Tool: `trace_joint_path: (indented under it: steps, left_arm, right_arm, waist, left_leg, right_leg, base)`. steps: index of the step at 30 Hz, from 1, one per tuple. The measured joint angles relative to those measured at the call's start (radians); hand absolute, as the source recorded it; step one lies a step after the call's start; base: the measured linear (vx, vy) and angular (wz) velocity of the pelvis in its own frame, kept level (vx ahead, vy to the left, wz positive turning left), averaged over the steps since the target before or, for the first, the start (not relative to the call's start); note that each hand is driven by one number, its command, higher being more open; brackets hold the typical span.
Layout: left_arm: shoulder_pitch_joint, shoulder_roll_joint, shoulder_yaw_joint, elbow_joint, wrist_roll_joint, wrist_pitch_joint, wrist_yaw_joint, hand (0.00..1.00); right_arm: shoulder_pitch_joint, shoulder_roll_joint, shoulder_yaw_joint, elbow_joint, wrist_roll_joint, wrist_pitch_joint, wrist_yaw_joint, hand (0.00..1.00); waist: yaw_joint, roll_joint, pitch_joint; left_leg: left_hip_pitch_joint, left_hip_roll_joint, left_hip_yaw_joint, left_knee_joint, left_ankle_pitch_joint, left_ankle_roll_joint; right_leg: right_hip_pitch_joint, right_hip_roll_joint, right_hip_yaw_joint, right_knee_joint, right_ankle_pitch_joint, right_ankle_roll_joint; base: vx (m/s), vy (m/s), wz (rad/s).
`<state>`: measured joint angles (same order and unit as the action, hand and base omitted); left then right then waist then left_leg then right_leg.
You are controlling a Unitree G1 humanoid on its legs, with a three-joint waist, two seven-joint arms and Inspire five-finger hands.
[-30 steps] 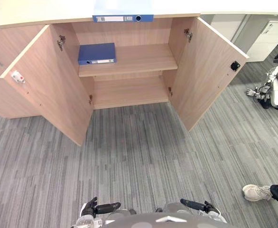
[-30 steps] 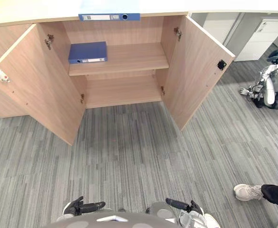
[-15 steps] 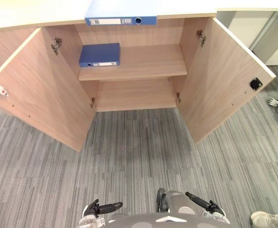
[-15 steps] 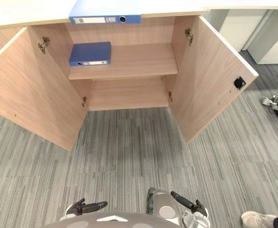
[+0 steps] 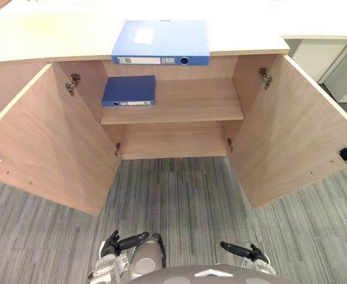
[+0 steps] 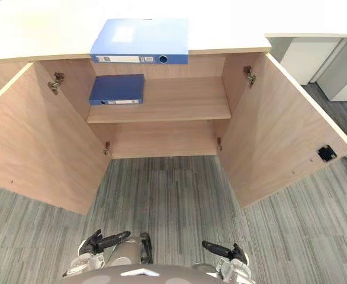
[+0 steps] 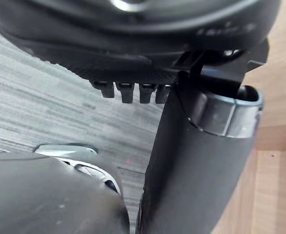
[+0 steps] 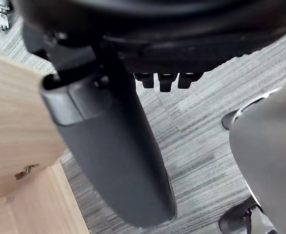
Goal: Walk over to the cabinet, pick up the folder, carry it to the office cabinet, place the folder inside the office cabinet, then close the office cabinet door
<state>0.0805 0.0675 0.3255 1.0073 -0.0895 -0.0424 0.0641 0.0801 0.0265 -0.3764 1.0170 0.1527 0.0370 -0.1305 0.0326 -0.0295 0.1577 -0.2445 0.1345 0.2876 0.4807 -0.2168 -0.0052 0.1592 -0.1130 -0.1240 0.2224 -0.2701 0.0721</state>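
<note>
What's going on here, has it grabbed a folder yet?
Not yet. The robot stands facing the cabinet, whose left door and right door are both swung wide open. One blue folder lies on the cabinet top, slightly overhanging the front edge. A second blue folder lies on the left of the upper shelf. The left hand and right hand hang low, open, holding nothing.

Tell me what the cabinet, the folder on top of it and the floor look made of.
Cabinet: light wood-grain board, probably laminate, matte; thin flat panels with a printed-looking grain.
Folder on top: blue and smooth with a slight sheen, likely plastic-covered board; white spine label looks like paper.
Floor: grey striped carpet, apparently tiles; matte, and the stripes all run the same way.
</note>
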Motion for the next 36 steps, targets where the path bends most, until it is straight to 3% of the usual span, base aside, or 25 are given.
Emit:
trace_joint_path:
  steps: [1, 4, 5, 7, 10, 12, 13, 15, 16, 17, 19, 21, 23, 24, 26, 27, 29, 32, 36]
  left_arm:
    - [-0.001, 0.001, 0.003, 0.001, 0.0, 0.0, 0.001, 1.0]
    - [-0.01, 0.02, -0.002, 0.033, 0.001, 0.003, 0.003, 1.0]
    - [-0.016, 0.021, -0.009, 0.042, 0.001, 0.008, 0.003, 1.0]
    - [-0.019, 0.009, -0.033, 0.045, 0.001, 0.008, 0.002, 1.0]
    - [-0.018, -0.018, -0.039, 0.05, 0.003, 0.008, -0.004, 1.0]
    - [-0.018, -0.018, -0.042, 0.054, 0.004, 0.008, -0.005, 1.0]
    - [-0.021, -0.036, -0.029, 0.072, 0.006, 0.01, -0.001, 1.0]
    - [-0.018, -0.068, -0.017, 0.078, 0.011, 0.011, -0.001, 1.0]
    - [-0.02, -0.08, -0.009, 0.077, 0.022, 0.01, -0.003, 1.0]
    - [-0.024, -0.083, 0.005, 0.075, 0.022, 0.011, -0.008, 1.0]
    - [-0.019, -0.081, 0.012, 0.054, 0.021, 0.01, -0.006, 1.0]
    - [-0.009, -0.083, 0.01, 0.03, 0.022, 0.006, -0.006, 1.0]
    - [-0.007, -0.083, 0.009, 0.017, 0.022, 0.007, -0.005, 1.0]
    - [-0.009, -0.082, 0.008, 0.017, 0.022, 0.008, -0.005, 1.0]
    - [-0.01, -0.081, 0.008, 0.02, 0.022, 0.009, -0.003, 1.0]
    - [-0.009, -0.065, 0.006, 0.023, 0.022, 0.009, -0.004, 1.0]
    - [-0.007, -0.051, 0.005, 0.022, 0.023, 0.009, -0.001, 1.0]
    - [-0.002, -0.046, 0.002, 0.035, 0.026, 0.009, -0.001, 1.0]
    - [0.003, -0.048, -0.022, 0.039, 0.054, 0.008, -0.005, 1.0]
  right_arm:
    - [0.0, 0.0, 0.0, -0.001, -0.002, 0.002, 0.0, 1.0]
    - [-0.002, 0.004, 0.002, -0.007, -0.006, 0.002, 0.001, 1.0]
    - [-0.005, 0.007, 0.004, -0.015, -0.008, 0.002, 0.002, 1.0]
    - [-0.007, 0.006, 0.006, -0.029, -0.017, -0.003, 0.013, 1.0]
    - [-0.009, 0.0, 0.006, -0.038, -0.016, -0.008, 0.019, 1.0]
    - [-0.006, 0.001, 0.006, -0.04, -0.017, -0.014, 0.019, 1.0]
    - [-0.002, -0.006, -0.001, -0.031, -0.01, -0.011, 0.02, 1.0]
    - [-0.003, -0.031, 0.004, -0.023, -0.018, -0.016, 0.021, 1.0]
    - [-0.006, -0.039, 0.004, -0.021, -0.018, -0.015, 0.02, 1.0]
    - [-0.007, -0.041, 0.005, -0.02, -0.018, -0.013, 0.018, 1.0]
    - [-0.002, -0.04, 0.007, -0.013, -0.018, -0.012, 0.01, 1.0]
    - [-0.002, -0.04, 0.007, -0.001, -0.018, -0.013, 0.005, 1.0]
    - [-0.003, -0.038, 0.007, -0.002, -0.017, -0.013, 0.004, 1.0]
    - [-0.003, -0.037, 0.006, -0.002, -0.015, -0.009, 0.001, 1.0]
    - [-0.004, -0.036, 0.004, -0.002, -0.014, -0.005, -0.006, 1.0]
    - [-0.001, -0.024, 0.004, -0.001, -0.014, 0.0, -0.006, 1.0]
    - [0.01, -0.011, 0.004, 0.0, -0.014, 0.002, -0.004, 1.0]
    - [0.015, -0.002, 0.003, 0.0, -0.016, 0.001, -0.004, 1.0]
    - [0.019, -0.002, -0.001, 0.0, -0.016, 0.001, 0.0, 1.0]
  waist:
    - [0.007, -0.002, 0.0]
    - [-0.002, -0.023, -0.008]
    - [-0.015, -0.029, -0.01]
    - [-0.024, -0.026, -0.009]
    - [-0.039, -0.013, -0.014]
    - [-0.041, -0.014, -0.017]
    - [-0.041, 0.006, -0.036]
    - [-0.036, 0.05, -0.047]
    - [-0.037, 0.067, -0.046]
    - [-0.038, 0.072, -0.042]
    - [-0.031, 0.06, -0.032]
    - [-0.032, 0.06, -0.033]
    - [-0.03, 0.059, -0.033]
    - [-0.03, 0.058, -0.034]
    - [-0.031, 0.059, -0.035]
    - [-0.032, 0.039, -0.045]
    - [-0.031, 0.012, -0.057]
    - [-0.031, 0.01, -0.06]
    - [-0.034, 0.015, -0.071]
  left_leg:
    - [0.018, 0.0, 0.014, 0.003, -0.011, 0.006]
    - [0.131, -0.031, 0.038, -0.025, -0.064, 0.034]
    - [0.182, -0.04, 0.039, -0.044, -0.078, 0.036]
    - [0.259, -0.047, 0.04, -0.095, -0.084, 0.033]
    - [0.348, -0.038, 0.034, -0.171, -0.08, 0.027]
    - [0.381, -0.046, 0.021, -0.201, -0.074, 0.006]
    - [0.4, -0.041, -0.009, -0.222, -0.078, -0.024]
    - [0.401, -0.013, -0.019, -0.218, -0.067, -0.043]
    - [0.398, 0.007, -0.026, -0.181, -0.052, -0.068]
    - [0.359, 0.034, -0.031, -0.06, -0.035, -0.09]
    - [0.271, 0.087, -0.032, 0.178, -0.028, -0.094]
    - [0.222, 0.114, -0.012, 0.246, -0.044, -0.089]
    - [0.188, 0.121, 0.005, 0.169, -0.047, -0.078]
    - [0.176, 0.114, 0.004, 0.047, -0.031, -0.07]
    - [0.177, 0.093, 0.002, -0.113, 0.047, -0.063]
    - [0.198, 0.064, 0.001, -0.161, 0.06, -0.058]
    - [0.209, 0.038, 0.005, -0.194, 0.069, -0.049]
    - [0.247, 0.012, 0.013, -0.22, 0.072, -0.043]
    - [0.288, -0.007, 0.034, -0.296, 0.099, -0.034]
  right_leg:
    - [-0.023, -0.01, 0.014, 0.066, -0.004, 0.005]
    - [-0.201, -0.069, 0.037, 0.521, 0.005, 0.041]
    - [-0.253, -0.076, 0.033, 0.636, -0.006, 0.032]
    - [-0.322, -0.069, 0.007, 0.689, -0.031, 0.002]
    - [-0.41, -0.014, -0.017, 0.538, -0.053, -0.018]
    - [-0.42, 0.017, -0.008, 0.316, 0.021, -0.028]
    - [-0.412, 0.029, -0.015, 0.273, 0.105, -0.076]
    - [-0.387, 0.051, -0.035, 0.249, 0.096, -0.09]
    - [-0.355, 0.059, -0.052, 0.226, 0.087, -0.099]
    - [-0.301, 0.067, -0.068, 0.179, 0.084, -0.103]
    - [-0.208, 0.071, -0.082, 0.107, 0.082, -0.107]
    - [-0.153, 0.071, -0.094, 0.064, 0.082, -0.107]
    - [-0.13, 0.071, -0.094, 0.036, 0.082, -0.106]
    - [-0.123, 0.071, -0.093, 0.029, 0.083, -0.098]
    - [-0.123, 0.072, -0.092, 0.03, 0.08, -0.075]
    - [-0.123, 0.055, -0.089, 0.021, 0.082, -0.058]
    - [-0.115, 0.036, -0.088, -0.01, 0.092, -0.042]
    - [-0.076, 0.021, -0.075, -0.048, 0.108, -0.019]
    - [-0.069, 0.014, -0.057, -0.076, 0.127, -0.015]
  base:
    - [0.41, 0.309, -0.61]
    - [0.39, 0.284, -0.29]
    - [0.44, 0.226, 0.02]
    - [0.39, 0.079, 0.14]
    - [0.34, -0.045, 0.19]
    - [0.43, -0.135, 0.35]
    - [0.45, -0.127, 0.27]
    - [0.39, -0.123, 0.26]
    - [0.44, -0.199, 0.39]
    - [0.35, -0.171, 0.39]
    - [0.25, -0.153, 0.26]
    - [0.14, -0.08, 0.08]
    - [0.09, 0.063, -0.05]
    - [0.11, 0.129, -0.05]
    - [0.13, 0.181, 0.04]
    - [0.12, 0.167, 0.14]
    - [0.09, 0.12, 0.09]
    - [0.04, 0.113, -0.07]
    - [-0.02, 0.068, -0.14]
